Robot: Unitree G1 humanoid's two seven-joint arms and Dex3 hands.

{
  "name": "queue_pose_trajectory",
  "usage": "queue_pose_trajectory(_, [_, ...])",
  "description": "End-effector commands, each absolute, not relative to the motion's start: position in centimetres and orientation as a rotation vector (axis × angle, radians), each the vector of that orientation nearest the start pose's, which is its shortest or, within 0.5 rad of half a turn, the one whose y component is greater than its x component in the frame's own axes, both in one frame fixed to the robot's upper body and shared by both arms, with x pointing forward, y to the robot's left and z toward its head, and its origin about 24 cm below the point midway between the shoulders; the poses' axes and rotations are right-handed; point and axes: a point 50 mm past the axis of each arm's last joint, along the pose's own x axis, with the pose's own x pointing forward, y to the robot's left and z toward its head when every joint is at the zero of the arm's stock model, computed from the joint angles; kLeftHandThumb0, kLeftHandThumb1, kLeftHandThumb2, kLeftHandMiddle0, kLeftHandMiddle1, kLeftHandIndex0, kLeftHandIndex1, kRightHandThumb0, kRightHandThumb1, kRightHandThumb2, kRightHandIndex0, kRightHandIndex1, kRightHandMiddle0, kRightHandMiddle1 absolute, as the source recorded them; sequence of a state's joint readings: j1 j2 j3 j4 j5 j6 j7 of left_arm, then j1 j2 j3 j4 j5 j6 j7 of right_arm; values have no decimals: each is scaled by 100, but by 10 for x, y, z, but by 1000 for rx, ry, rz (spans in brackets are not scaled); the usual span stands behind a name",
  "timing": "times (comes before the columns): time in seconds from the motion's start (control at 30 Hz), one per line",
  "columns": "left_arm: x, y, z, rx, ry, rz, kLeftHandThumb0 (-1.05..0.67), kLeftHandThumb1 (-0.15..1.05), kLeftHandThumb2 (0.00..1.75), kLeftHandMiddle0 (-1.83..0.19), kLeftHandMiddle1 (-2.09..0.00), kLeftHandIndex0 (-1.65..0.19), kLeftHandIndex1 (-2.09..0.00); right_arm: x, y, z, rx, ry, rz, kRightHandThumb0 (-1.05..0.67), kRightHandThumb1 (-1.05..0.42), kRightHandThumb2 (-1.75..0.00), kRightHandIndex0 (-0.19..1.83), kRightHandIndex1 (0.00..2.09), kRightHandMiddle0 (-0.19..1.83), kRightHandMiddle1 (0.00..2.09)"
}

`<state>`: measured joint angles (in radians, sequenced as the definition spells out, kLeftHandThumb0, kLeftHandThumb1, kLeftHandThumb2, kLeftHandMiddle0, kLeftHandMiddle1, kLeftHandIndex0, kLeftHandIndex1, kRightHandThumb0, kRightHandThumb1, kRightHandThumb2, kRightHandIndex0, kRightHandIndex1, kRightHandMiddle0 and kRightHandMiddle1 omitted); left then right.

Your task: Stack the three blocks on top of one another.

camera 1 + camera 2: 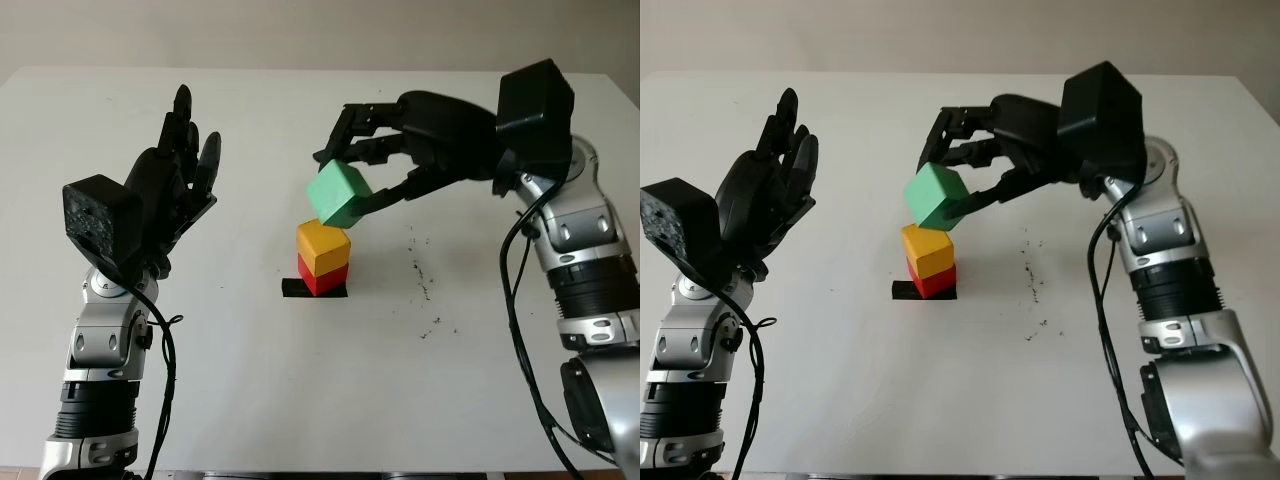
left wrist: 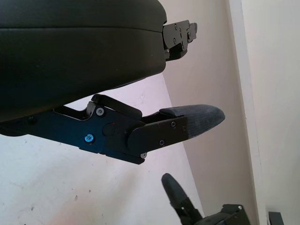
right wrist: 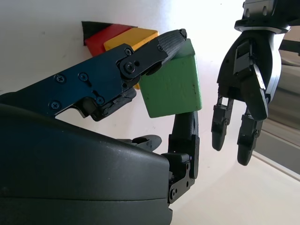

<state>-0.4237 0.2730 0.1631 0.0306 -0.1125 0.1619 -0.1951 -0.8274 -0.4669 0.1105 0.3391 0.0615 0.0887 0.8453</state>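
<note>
Right hand [image 1: 365, 175] pinches the rigid, probably light green block [image 1: 338, 194] by opposite faces, tilted just above the yellow block [image 1: 323, 246]; left hand [image 1: 175, 170] open.

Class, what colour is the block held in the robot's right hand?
Green block, gripped by the right hand; the right wrist view shows it best.

Mid surface [image 1: 250, 400]: yellow block [image 1: 322, 247] stacked on red block [image 1: 323, 279], on black tape patch [image 1: 294, 288]. Directly above the stack: green block [image 1: 339, 194] tilted, pinched in right hand [image 1: 375, 165], lower corner near or touching yellow top, cannot tell which. Right arm blocking approach from right and above. Left hand [image 1: 172, 175] open, raised left of stack, well apart. Open surface between left hand and stack, also in front of stack. Dark specks right of stack.
</note>
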Motion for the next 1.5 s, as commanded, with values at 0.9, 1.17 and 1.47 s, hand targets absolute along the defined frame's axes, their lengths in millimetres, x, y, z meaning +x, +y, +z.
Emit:
queue_pose_trajectory(0.9, [319,201,152,149,-249,-106,-63,105,62,19,0,19,0,360,-128,202,-400,-187,883,-54,-98,-5,43,3,32,158])
queue_pose_trajectory(1.17, [319,201,152,144,-245,-103,-63,105,63,19,0,19,0,361,-122,195,-396,-148,889,-53,-96,-5,44,3,37,154])
queue_pose_trajectory(1.47, [318,201,152,143,-249,-98,-62,105,63,19,0,19,0,361,-116,189,-393,-122,915,-54,-96,-5,43,3,39,152])
